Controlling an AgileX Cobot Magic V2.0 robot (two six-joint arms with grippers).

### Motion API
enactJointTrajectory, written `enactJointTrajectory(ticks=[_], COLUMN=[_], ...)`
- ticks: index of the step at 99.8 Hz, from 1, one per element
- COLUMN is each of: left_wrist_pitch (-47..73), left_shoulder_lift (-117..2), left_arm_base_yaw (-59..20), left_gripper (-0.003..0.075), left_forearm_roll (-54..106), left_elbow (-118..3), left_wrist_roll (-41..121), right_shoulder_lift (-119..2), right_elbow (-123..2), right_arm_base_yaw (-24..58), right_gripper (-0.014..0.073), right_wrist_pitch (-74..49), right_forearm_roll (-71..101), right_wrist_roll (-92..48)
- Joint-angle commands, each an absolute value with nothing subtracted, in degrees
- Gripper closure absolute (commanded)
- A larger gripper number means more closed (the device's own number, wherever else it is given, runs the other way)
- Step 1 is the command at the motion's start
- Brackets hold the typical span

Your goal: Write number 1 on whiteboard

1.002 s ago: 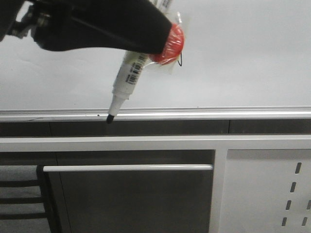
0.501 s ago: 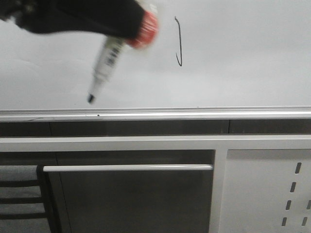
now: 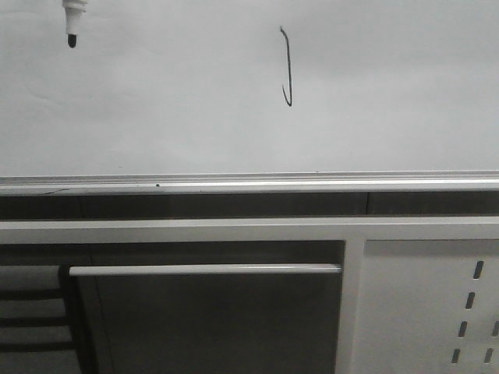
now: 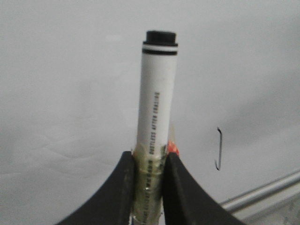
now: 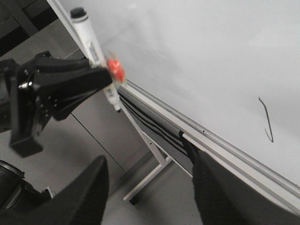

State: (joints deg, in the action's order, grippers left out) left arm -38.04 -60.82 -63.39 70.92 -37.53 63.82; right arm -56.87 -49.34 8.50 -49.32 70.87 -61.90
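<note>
Standing alone on the large pale grey-white whiteboard [image 3: 374, 93] is the number 1 [image 3: 287, 66], a thin black hand-drawn stroke with a small tick at its upper end and a hook at its foot, up in the board's upper middle in the front view. Below it runs the board's silver metal rail [image 3: 249, 184], and under that a white frame with a slotted white panel [image 3: 425, 304] at the right.

The front view catches only the black tip of the white barrel marker [image 3: 72, 23], poking in at the top left corner, well apart from the stroke. The gripper holding it is out of that frame.

The left wrist view fills the gap: the left gripper [image 4: 149, 187], its black fingers [image 4: 121, 187] pressed tight on either side of the marker's taped lower barrel, the black end cap pointing away, the stroke [image 4: 218, 149] off to one side.

The right wrist view gives the outside look: the left arm's black pincer [image 5: 70, 84] gripping the marker [image 5: 93, 51] by its red tape, near the board's rail. The right gripper [image 5: 150, 187] shows two black fingers [image 5: 91, 192] spread wide, nothing between them.
</note>
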Motion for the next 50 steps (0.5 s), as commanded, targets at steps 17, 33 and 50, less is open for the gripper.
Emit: enactJointTrajectory(ticks=[17, 33, 50], left_wrist_pitch=[-47.88, -48.97, -46.8], left_shoulder_lift=[-65.25, -68.02, -69.04], left_arm_base_yaw=[-63.1, -59.39, -54.99], left_gripper=[0.0741, 0.0741, 0.0741], left_forearm_roll=[61.1, 60.01, 54.08], left_elbow=[-39.28, -39.28, -39.38], left_wrist_roll=[56.0, 48.96, 41.15], right_shoulder_lift=[-55.85, -55.85, -55.85], right_elbow=[-51.34, -51.34, -51.34], right_arm_base_yaw=[8.01, 8.01, 8.01], right_gripper=[0.0229, 0.0229, 0.0229], right_wrist_pitch=[-48.97, -48.97, -48.97], right_forearm_roll=[75.77, 75.9, 75.9], right_wrist_roll=[-62.04, -62.04, -62.04])
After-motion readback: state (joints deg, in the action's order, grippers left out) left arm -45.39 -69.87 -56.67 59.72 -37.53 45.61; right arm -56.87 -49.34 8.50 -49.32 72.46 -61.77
